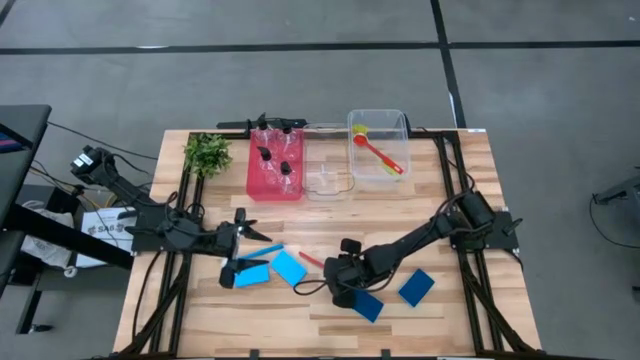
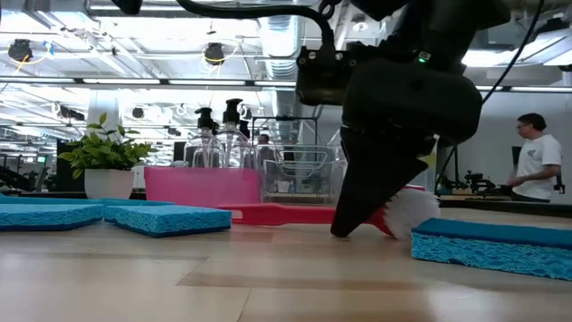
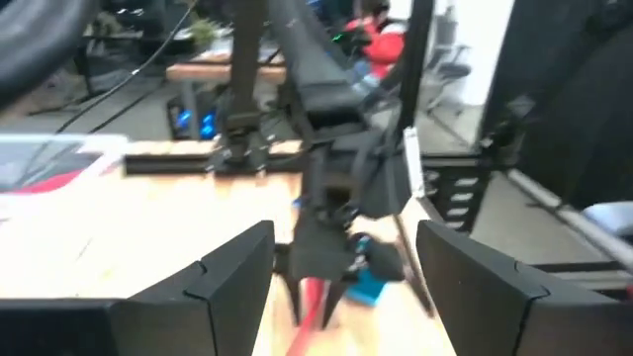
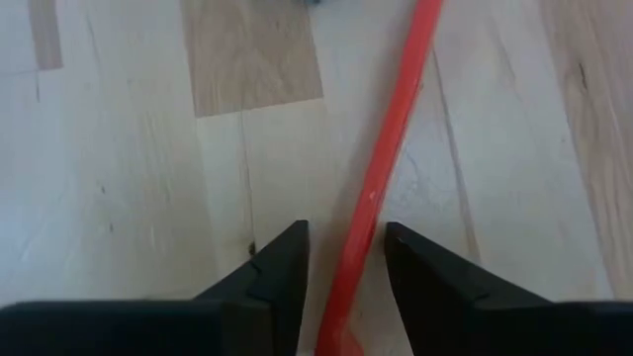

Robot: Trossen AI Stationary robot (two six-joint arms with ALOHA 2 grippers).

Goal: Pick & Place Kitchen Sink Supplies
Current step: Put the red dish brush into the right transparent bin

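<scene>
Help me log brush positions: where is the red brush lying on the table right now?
The red brush lies on the table near its middle in the high view, between the right gripper's fingers, with a light-blue sponge beside its handle.
</scene>
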